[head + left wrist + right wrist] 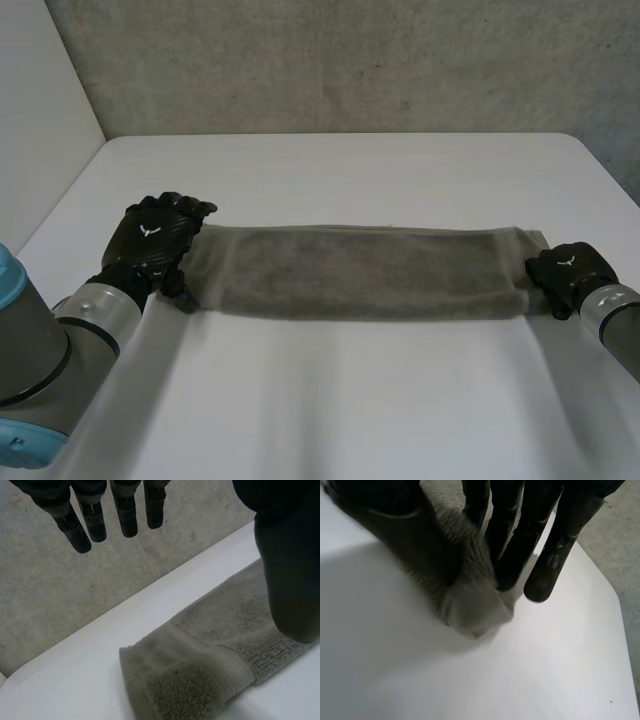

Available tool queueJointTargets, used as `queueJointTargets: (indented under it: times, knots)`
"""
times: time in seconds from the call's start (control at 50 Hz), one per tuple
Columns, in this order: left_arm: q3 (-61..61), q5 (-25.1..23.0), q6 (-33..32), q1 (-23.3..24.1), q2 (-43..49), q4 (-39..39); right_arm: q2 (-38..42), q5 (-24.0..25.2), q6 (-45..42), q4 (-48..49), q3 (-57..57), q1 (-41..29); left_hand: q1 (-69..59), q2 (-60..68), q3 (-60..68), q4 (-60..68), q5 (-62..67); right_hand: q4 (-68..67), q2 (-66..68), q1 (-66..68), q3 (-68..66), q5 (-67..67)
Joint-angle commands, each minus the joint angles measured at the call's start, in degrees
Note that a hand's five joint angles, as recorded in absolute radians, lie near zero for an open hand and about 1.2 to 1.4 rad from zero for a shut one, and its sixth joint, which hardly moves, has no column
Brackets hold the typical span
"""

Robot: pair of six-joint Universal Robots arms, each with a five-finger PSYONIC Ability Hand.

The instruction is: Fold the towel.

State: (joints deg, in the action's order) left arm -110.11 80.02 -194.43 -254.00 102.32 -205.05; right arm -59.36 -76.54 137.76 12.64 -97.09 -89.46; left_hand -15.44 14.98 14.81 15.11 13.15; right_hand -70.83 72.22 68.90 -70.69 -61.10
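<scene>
The towel [360,272] lies in a long strip across the table [340,400], its right end pinched by the right hand [567,272] while the left hand [155,240] at the other end has straight fingers [127,517] gripping nothing, so lifting now could skew it.

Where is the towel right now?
In the head view the towel lies as a long strip across the white table, between the left hand and the right hand, which pinches its end.

We see the towel [360,272] as matt grey terry cloth with a nubbly pile, the table [350,400] as smooth white, and the wall [330,60] as rough concrete.
</scene>
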Motion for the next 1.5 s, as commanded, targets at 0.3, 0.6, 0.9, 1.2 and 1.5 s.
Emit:
queueJointTargets:
  times: [0.3, 0.6, 0.9, 1.2, 1.5]
  knots:
    - [-0.7, 0.0, -0.1, -0.4, 0.0, 0.0, -1.4, -13.2, -11.7, 1.3, 10.6, 2.6, 4.9, -4.4, -4.3, -4.6, -12.6, -9.2, 7.8, 11.1, -9.3, -8.9]
    - [-0.7, 0.0, -0.1, -0.4, 0.0, 0.0, 8.1, -13.2, -1.5, 1.9, 26.8, -42.8, 4.9, -4.4, -4.3, -4.6, -12.6, -9.2, 7.8, 11.1, -9.3, -8.9]
    - [-0.5, 0.0, -0.1, -0.9, 0.6, -0.6, 22.4, -13.4, -1.4, 1.2, 43.2, -53.0, 4.9, -4.4, -4.3, -4.6, -12.6, -9.2, 7.8, 11.1, -9.3, -8.9]
    - [-0.2, 0.0, -0.1, -0.7, 0.6, -0.6, 14.3, -10.4, 9.9, -7.3, 40.0, -50.0, 4.9, -4.4, -4.3, -4.6, -12.6, 60.8, -62.2, -58.9, 60.7, 61.1]
    - [3.0, 0.1, 1.0, 3.2, 0.4, -0.6, 0.0, -8.2, 8.4, -13.9, 13.4, -32.1, 4.9, -4.4, -4.3, -4.6, -12.6, 55.2, -56.6, -53.3, 55.1, 55.5]
